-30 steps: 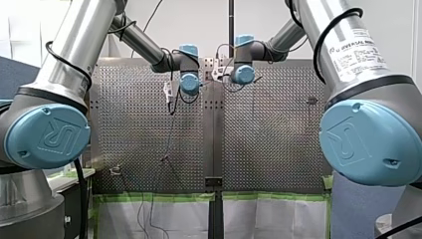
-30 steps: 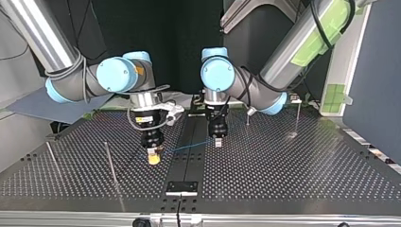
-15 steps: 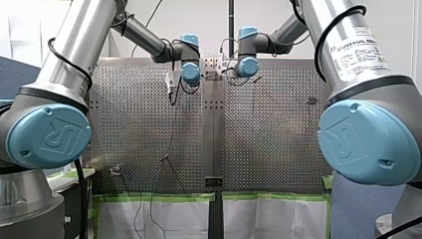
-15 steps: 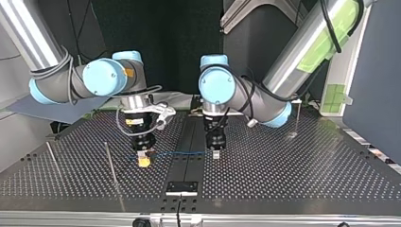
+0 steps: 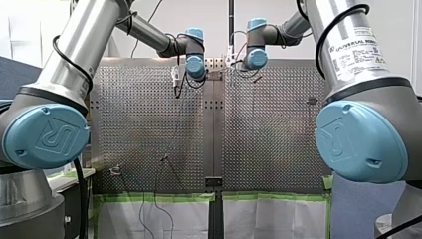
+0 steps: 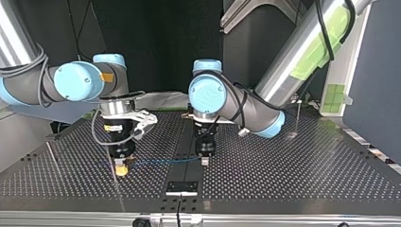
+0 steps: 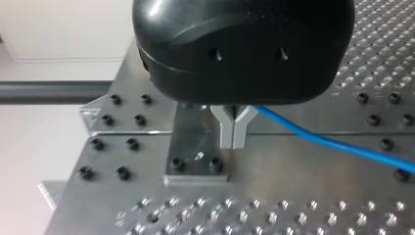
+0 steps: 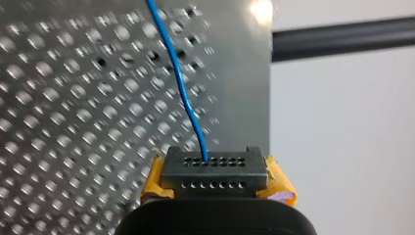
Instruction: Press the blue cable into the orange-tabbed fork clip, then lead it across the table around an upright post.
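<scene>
My left gripper [image 7: 234,139] and my right gripper [image 8: 211,172] each clamp the blue cable [image 6: 161,162], stretched between them over the desk [image 6: 283,170].

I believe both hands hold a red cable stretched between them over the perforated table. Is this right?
Not quite: the cable is blue, not red, as the top view shows. The rest stands: my left hand and my right hand both hold it, stretched between them over the perforated table.

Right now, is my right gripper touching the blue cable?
Touching. The right wrist view shows the blue cable pinched inside the right gripper.
</scene>
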`<state>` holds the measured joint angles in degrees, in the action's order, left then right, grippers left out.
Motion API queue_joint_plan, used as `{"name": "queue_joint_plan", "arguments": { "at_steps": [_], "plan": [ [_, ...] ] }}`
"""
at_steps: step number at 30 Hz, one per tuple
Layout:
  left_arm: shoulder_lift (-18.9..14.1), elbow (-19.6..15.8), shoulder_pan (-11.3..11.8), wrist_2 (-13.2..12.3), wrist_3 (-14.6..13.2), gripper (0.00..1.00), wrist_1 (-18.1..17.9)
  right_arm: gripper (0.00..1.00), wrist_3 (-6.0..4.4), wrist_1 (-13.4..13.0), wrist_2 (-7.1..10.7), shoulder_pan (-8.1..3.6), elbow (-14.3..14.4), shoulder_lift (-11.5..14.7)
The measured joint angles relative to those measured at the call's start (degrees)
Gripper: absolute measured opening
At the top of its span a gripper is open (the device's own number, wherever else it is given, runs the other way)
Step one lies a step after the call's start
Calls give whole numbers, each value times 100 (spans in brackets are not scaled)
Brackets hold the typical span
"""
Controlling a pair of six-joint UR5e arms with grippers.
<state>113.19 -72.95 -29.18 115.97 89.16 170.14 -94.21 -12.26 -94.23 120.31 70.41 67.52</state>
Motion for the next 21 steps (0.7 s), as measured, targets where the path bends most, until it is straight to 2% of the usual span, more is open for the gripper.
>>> {"name": "queue_joint_plan", "arguments": {
  "at_steps": [4, 12, 21],
  "plan": [
    [76, 206, -66, -5, -47, 0, 160, 0, -11, 60, 0, -112, -6, 99],
    [142, 563, -163, -38, 36, 0, 322, 0, -13, 232, 0, -329, -10, 209],
    [550, 1011, -386, -69, 121, 0, 741, 0, -13, 471, 12, -616, -9, 339]
  ]
}}
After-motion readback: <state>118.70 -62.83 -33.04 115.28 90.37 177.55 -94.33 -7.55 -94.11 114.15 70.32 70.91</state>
